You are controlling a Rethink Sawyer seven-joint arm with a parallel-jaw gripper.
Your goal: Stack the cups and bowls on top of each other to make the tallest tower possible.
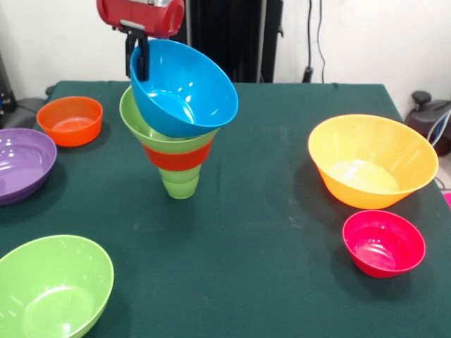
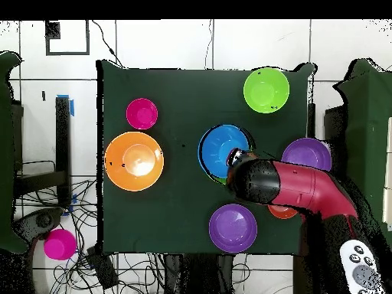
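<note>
My gripper (image 1: 139,60) pinches the blue bowl's (image 1: 184,88) far-left rim, bowl tilted, mouth right, atop the tower (image 1: 176,151).

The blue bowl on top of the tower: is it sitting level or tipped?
Tipped. In the front view the blue bowl leans with its opening facing the camera, its far rim pinched by the gripper above the lime-green bowl.

The tower (image 1: 180,144) stands near the middle of the table (image 1: 268,232), toward its far edge; its top bowl (image 1: 184,88) sits tilted on the bowls beneath. The gripper (image 1: 139,60) clamps that top bowl's rim. Two bowls (image 1: 372,160) (image 1: 384,243) lie by the right edge, one before the other. Three more (image 1: 70,120) (image 1: 22,163) (image 1: 53,287) line the left edge, the last at the near left corner.
</note>
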